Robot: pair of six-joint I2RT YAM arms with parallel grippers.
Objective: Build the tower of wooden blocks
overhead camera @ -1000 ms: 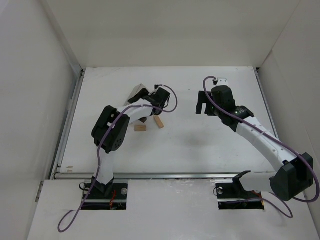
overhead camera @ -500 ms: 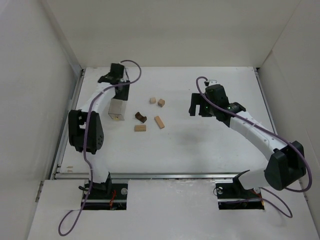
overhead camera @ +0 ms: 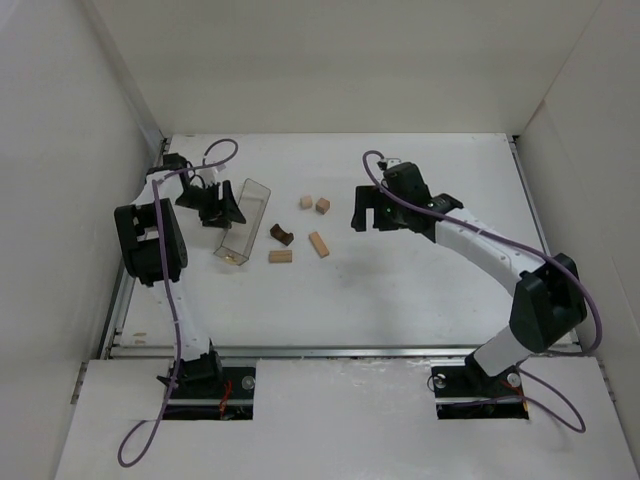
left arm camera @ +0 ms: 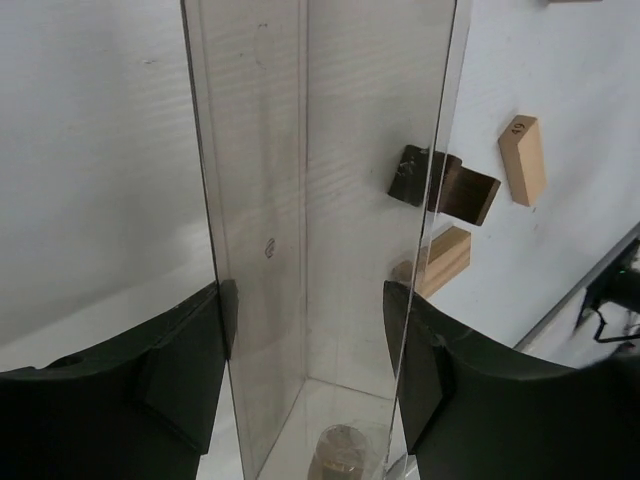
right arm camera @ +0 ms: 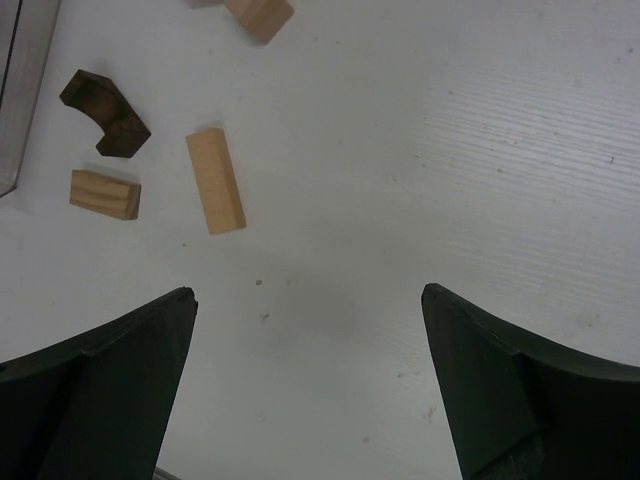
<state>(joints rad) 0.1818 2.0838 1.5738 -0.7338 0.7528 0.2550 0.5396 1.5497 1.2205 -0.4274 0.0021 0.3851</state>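
left jaws: clamped on clear box [left arm camera: 320, 200] | right jaws: wide, empty | long pale block [right arm camera: 215, 181]: ahead-left of right jaws | handling: likely light, rigid; pinch its long sides

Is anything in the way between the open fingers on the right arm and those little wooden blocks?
Nothing visible: only bare table lies between the right gripper and the long tan block or the small tan cube. The clear box lies beyond them.

White worktop [overhead camera: 420, 300], matt and faintly scuffed, boxed in on three sides by plain white panels: back wall [overhead camera: 340, 70], left wall [overhead camera: 60, 180], right wall [overhead camera: 590, 140]. Metal rail [overhead camera: 340, 351] along the near edge, a second rail [overhead camera: 119, 310] up the left side. Soft even light throughout, only faint shadows
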